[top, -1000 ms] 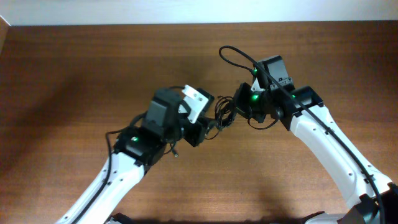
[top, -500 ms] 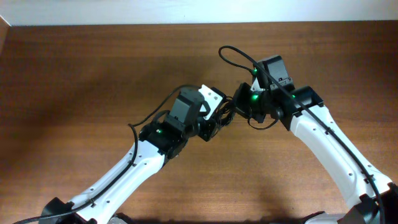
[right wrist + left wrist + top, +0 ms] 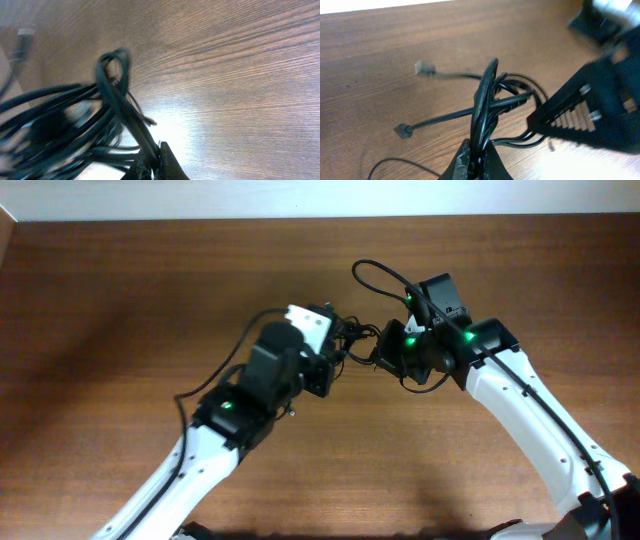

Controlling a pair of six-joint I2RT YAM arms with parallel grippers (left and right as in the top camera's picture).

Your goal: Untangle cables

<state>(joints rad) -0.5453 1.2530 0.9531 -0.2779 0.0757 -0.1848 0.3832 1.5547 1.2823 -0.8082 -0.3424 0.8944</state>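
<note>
Overhead had the cables [image 3: 356, 343] bunched in a tangle near the tabletop [image 3: 120, 300] centre, left gripper [image 3: 476, 159] and right gripper [image 3: 156, 164] each clamped tight on strands from opposite sides.

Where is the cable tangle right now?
Overhead, the cables are bunched near the middle of the table, gripped between the left hand and the right hand.
</note>
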